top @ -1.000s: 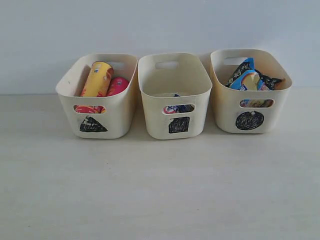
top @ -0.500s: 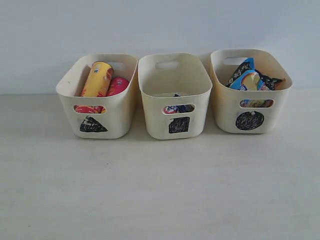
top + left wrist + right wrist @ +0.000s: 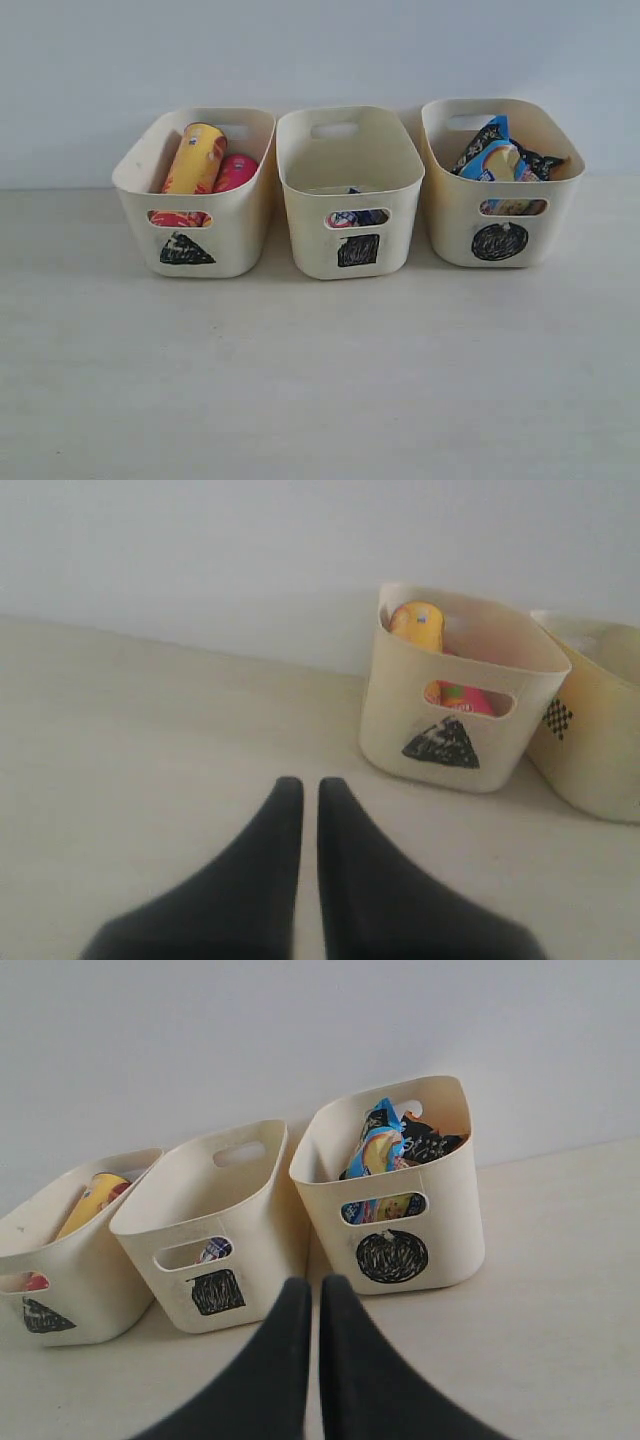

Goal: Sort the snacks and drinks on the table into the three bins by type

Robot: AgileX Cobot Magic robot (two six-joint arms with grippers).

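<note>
The left gripper [image 3: 302,788], closed tight, faced the triangle bin [image 3: 390,730] with the yellow tube [image 3: 418,625]; the right gripper [image 3: 308,1288], also closed, pointed between the square bin [image 3: 255,1230] and the circle bin [image 3: 455,1210].

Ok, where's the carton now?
Exterior view: the carton lies low in the middle bin, the square-marked one, showing through its front slot, between the tube bin and the packet bin.

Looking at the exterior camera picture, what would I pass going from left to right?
Triangle-marked cream plastic tub (yellow chip tube, then pink chip tube inside) → square-marked cream plastic tub → circle-marked cream plastic tub holding a blue noodle packet.
</note>
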